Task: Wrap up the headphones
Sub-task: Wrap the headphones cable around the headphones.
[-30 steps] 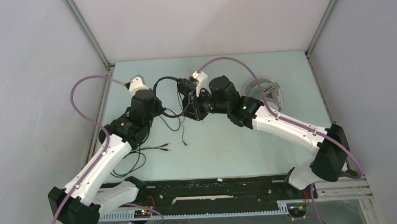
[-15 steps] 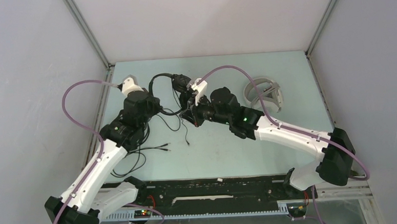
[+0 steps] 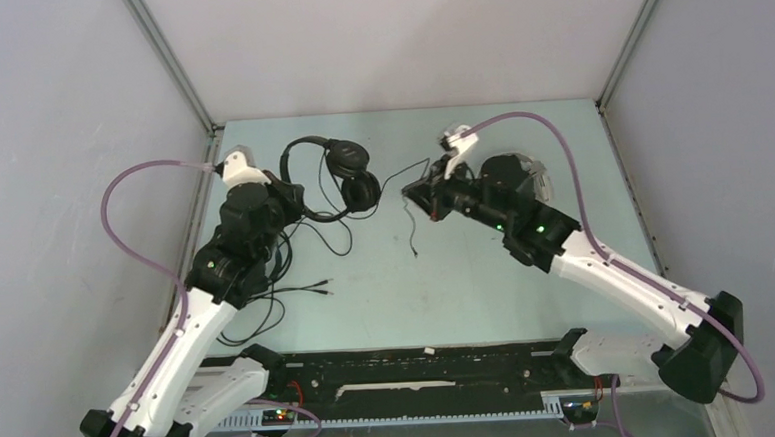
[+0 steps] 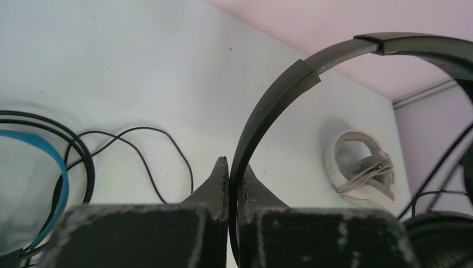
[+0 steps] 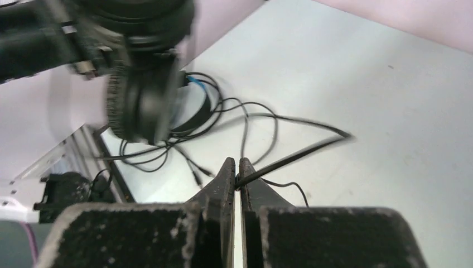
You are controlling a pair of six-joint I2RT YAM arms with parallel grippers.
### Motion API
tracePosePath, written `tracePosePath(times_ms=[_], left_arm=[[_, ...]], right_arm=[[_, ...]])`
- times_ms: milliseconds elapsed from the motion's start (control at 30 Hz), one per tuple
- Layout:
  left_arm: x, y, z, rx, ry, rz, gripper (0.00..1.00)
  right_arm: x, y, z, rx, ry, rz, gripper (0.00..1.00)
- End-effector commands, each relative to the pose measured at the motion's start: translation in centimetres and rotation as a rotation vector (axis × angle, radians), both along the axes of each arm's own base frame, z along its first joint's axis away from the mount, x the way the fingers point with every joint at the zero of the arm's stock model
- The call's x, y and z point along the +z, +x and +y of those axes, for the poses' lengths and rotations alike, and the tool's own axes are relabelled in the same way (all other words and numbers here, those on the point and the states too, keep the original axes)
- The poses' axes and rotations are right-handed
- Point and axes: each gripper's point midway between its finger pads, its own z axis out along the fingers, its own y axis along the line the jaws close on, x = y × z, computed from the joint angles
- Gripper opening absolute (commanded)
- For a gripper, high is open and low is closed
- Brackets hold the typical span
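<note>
Left gripper (image 4: 230, 187) is pressed together on the headband (image 4: 268, 106) of the slim black headset (image 3: 346, 166), pinching the thin band between its two fingertips near the middle of the arc. From the pinch the band curves up and over to the right in the left wrist view, and part of a dark ear cup (image 4: 440, 240) shows at the lower right corner. From above, this headset sits toward the back left of the bench (image 3: 447, 285), its two ear cups close together just right of the left gripper. Right gripper (image 5: 239, 177) is likewise closed, nipping the headset's thin black cable (image 5: 301, 151) between its tips; the cable runs out to the right of the fingers in the right wrist view. From above, a loose end of it (image 3: 412, 239) trails toward the near side of the bench. The two grippers are well apart, with the ear cups between them. White headset (image 4: 360, 170) lies at the back right of the bench with its pale cable bundled inside the band, and in the top view the right arm covers most of it. Blue-lined headset (image 4: 58, 173) rests on the left side of the bench near the left arm, and black cables (image 3: 268, 305) loop around and beside it, two plug ends (image 3: 322, 287) lying on the bare surface nearby.
</note>
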Motion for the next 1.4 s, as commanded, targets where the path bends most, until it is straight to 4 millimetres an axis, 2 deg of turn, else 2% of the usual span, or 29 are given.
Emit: tracePosePath(times_ms=[0,133,267,567,867,1067,1167,1367], left_arm=[[3.0,-0.8,-1.2,-0.087,-0.066,-0.104,0.0],[4.3,-1.7,-2.9,-0.211,-0.081,-0.148,0.0],[5.1,-2.5,-3.0,-0.227,-0.105,-0.168,0.0],[7.7,-2.3,-1.7,-0.139,-0.199,-0.252,0.0],[11.5,-2.1,0.2,-0.045,-0.285,-0.356,0.0],[12.3,-1.5,1.2,0.01,-0.312,-0.381,0.0],[13.0,-1.6,1.0,-0.009,-0.333,-0.389,0.0],[13.5,-2.4,0.8,-0.039,-0.35,-0.379,0.0]], right_arm=[[0.2,1.6,-3.1,-0.072,0.078,0.035,0.0],[0.2,3.4,-4.7,-0.103,0.096,0.042,0.0],[0.0,4.5,-5.3,-0.107,0.107,0.054,0.0],[-3.4,1.2,-2.2,0.021,0.133,0.145,0.0],[-9.0,-1.0,-1.2,0.048,0.086,0.217,0.0],[-11.2,-2.5,-0.1,0.075,0.055,0.239,0.0],[-12.5,-2.2,-0.2,0.056,0.031,0.254,0.0],[-14.8,0.3,-2.2,-0.035,0.019,0.293,0.0]])
